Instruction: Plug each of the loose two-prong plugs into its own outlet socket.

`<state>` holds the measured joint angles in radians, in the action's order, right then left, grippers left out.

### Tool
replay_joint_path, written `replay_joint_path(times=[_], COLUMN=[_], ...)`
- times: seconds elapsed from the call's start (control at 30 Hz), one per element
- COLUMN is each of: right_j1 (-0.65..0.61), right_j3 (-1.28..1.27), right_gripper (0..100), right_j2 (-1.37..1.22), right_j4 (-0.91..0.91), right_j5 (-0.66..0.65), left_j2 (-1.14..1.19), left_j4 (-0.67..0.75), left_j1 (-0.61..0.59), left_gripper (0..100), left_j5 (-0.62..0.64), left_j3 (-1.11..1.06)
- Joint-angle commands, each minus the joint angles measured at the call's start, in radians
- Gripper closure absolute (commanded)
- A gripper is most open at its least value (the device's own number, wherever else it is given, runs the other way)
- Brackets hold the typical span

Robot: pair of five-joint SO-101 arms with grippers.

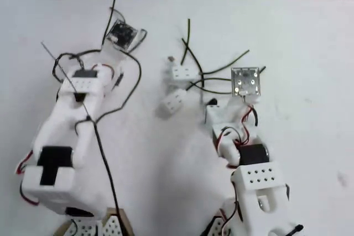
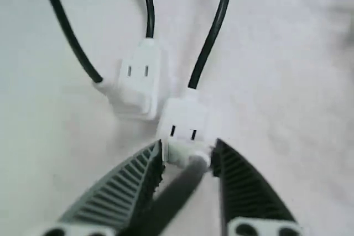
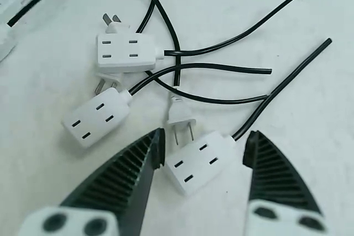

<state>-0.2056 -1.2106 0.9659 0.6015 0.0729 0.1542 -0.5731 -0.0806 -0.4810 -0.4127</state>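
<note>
In the left wrist view my left gripper (image 2: pixel 188 150) is shut on a white plug at the end of a white two-slot cord socket (image 2: pixel 185 128) with a black cord. A second white cord socket (image 2: pixel 138 78) lies just beyond it. In the right wrist view my right gripper (image 3: pixel 203 139) is open, its fingers on either side of a white outlet block (image 3: pixel 199 161) on the table. A loose two-prong plug (image 3: pixel 181 117) lies with its prongs pointing at that block. Two more outlet blocks (image 3: pixel 124 52) (image 3: pixel 97 117) lie farther off, also seen from above (image 1: pixel 182 73) (image 1: pixel 174 101).
Loose black cords (image 1: pixel 213 73) cross the white table between the outlet blocks and the right arm (image 1: pixel 243 153). The left arm (image 1: pixel 77 98) stands at the left with black cables (image 1: pixel 133 81) looping beside it.
</note>
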Motion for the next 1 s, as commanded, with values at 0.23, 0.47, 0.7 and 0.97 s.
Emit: replay_joint_path(times=[0.23, 0.47, 0.7, 0.97], right_j1=[-0.002, -0.002, -0.002, -0.004], right_j3=[0.009, 0.008, 0.006, 0.006], right_gripper=[76.5, 76.5, 76.5, 76.5], right_j2=[-0.002, -0.002, -0.002, -0.002], right_j4=[-0.019, -0.019, -0.019, -0.019], right_j5=[0.008, 0.008, 0.008, 0.005], left_j2=[-0.094, -0.166, -0.079, 0.125], left_j4=[-0.330, -0.405, -0.396, -0.256], left_j1=[-0.038, -0.039, -0.039, -0.059], left_gripper=[61, 61, 61, 72], left_j5=[0.160, 0.160, 0.107, -0.058], left_j3=[0.232, 0.252, 0.230, 0.230])
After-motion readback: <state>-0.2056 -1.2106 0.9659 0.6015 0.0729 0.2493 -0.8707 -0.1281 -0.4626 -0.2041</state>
